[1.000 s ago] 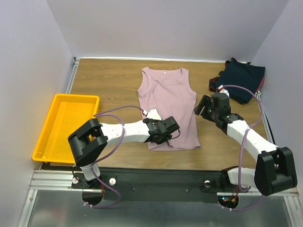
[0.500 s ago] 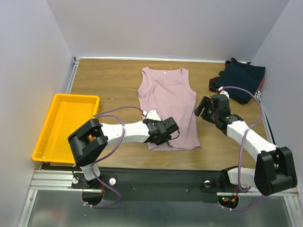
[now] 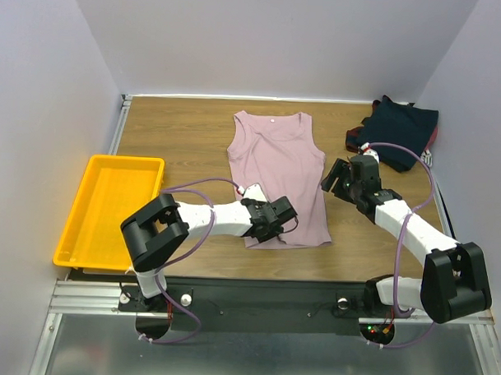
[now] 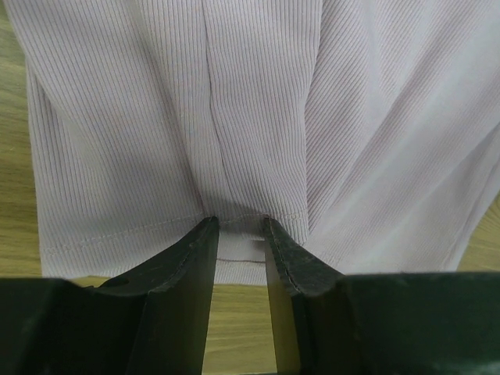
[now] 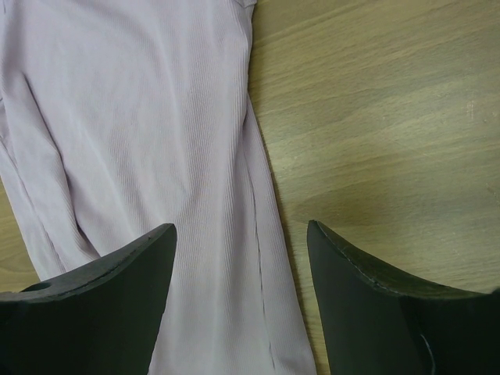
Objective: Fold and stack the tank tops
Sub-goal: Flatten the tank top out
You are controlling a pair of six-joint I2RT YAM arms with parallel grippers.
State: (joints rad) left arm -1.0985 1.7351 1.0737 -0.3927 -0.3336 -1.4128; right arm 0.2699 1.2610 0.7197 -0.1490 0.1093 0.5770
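Note:
The pink tank top (image 3: 278, 160) lies flat on the wooden table, neck to the far side. My left gripper (image 3: 274, 227) is at its near hem. In the left wrist view the gripper (image 4: 238, 228) has its jaws a narrow gap apart, with the hem of the pink top (image 4: 234, 117) lying between the tips and creases running toward them. My right gripper (image 3: 334, 176) is wide open at the top's right edge. In the right wrist view (image 5: 242, 234) it straddles that side edge of the pink top (image 5: 141, 117). The dark navy tank tops (image 3: 401, 131) lie in a heap at the far right corner.
A yellow plastic tray (image 3: 124, 159) sits at the left edge of the table. Grey walls close in on the left, the back and the right. Bare wood (image 5: 391, 117) shows to the right of the pink top.
My left arm has shifted slightly to the right and its gripper has settled a little nearer on the hem. The right arm and the tops have not moved.

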